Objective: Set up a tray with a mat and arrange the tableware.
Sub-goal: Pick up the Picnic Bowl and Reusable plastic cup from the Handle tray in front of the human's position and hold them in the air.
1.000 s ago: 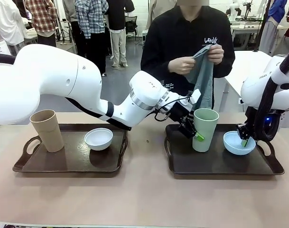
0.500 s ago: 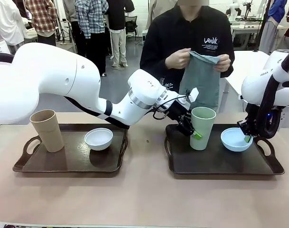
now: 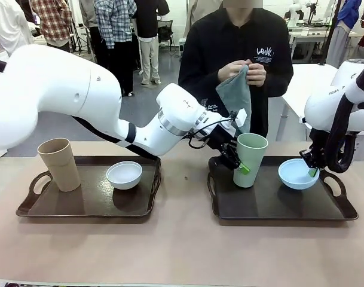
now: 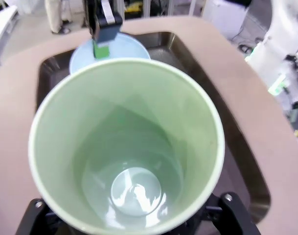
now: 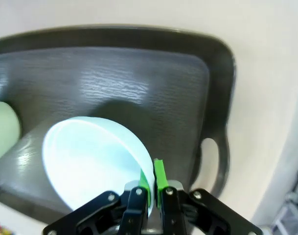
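Now both pieces rest on the tray

Left gripper (image 3: 240, 165) fingers clamp the pale green tumbler (image 3: 249, 156), resting on the dark tray (image 3: 277, 210). Right gripper (image 5: 151, 180) fingers pinch the light blue bowl (image 3: 295, 174) by its rim, on that tray's right end. With so thin a grip, the bowl could well swing and slip if lifted.

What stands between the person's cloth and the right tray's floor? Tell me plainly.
Two things. The pale green tumbler, gripped by the left hand, rests on the tray's left part; the light blue bowl, pinched at its rim by the right hand, rests on its right part.
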